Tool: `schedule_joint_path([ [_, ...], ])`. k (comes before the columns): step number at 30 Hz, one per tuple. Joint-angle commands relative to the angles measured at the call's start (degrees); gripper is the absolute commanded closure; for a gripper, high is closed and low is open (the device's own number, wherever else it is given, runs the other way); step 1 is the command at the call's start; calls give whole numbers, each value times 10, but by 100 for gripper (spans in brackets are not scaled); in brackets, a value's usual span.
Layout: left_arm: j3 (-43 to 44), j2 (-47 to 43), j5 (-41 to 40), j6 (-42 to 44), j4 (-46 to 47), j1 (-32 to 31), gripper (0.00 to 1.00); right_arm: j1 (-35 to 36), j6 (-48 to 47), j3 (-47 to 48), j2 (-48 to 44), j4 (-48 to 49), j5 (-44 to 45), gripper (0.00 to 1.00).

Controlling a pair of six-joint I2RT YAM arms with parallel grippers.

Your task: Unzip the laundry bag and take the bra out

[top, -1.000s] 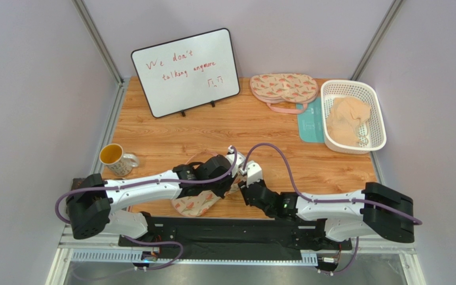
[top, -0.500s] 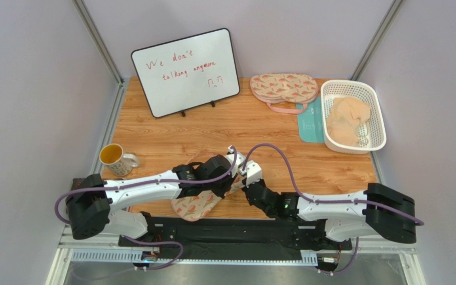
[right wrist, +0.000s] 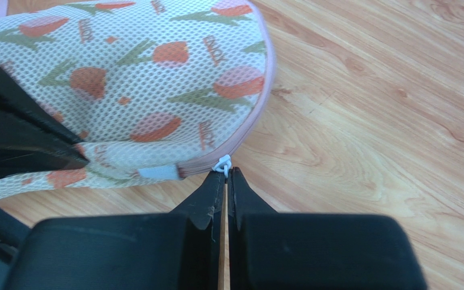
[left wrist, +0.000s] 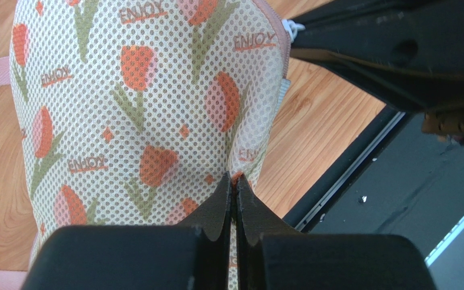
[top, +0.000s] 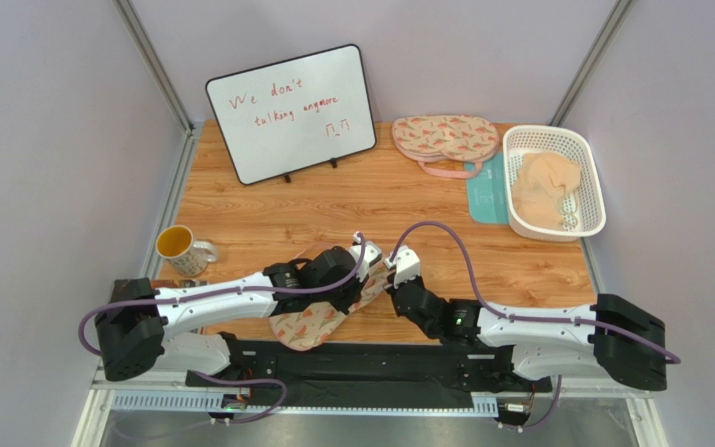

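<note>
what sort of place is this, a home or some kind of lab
Most likely a robotics lab cell, not a home: a left arm and right arm bolted to a rail at a wooden table's edge, plain panel walls boxing it in, and staged props like a whiteboard and basket.

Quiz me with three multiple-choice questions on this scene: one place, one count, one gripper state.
1. The white basket sits: A) far right corner B) beside the mug C) behind the whiteboard.
2. Tulip-print pouches on the table: A) one B) two C) three.
3. The right gripper is: A) wide open B) shut on the zipper pull C) holding the mug.
Answers: A, it stands far right; B, the laundry bag lies at the near edge, another pouch beside the basket; B, its tips pinch the white pull.
</note>
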Motion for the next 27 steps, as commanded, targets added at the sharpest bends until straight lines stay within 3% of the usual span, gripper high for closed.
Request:
schedule_joint_path([
  [1,-14,-16,20,20,-8,-3,100,-33,-19,-8,-31,-8,15,100],
  [10,-35,-31,22,27,-4,-4,100,-108,-26,-10,-34,-28,-54,100],
  [16,-30,-35,37,36,5,-8,99,-110,-17,9,-7,-45,-89,100],
  [19,0,-21,32,41,9,-17,71,-108,1,13,2,-57,-102,100],
  [20,9,-17,31,43,9,-18,58,-107,4,11,2,-59,-104,100],
  [25,64,1,4,63,14,-34,39,-107,27,-2,-14,-63,-123,100],
  [26,68,3,3,66,24,-37,29,-106,34,-4,-25,-65,-126,100],
  [27,72,7,5,69,31,-38,28,-107,38,-5,-30,-67,-131,100],
])
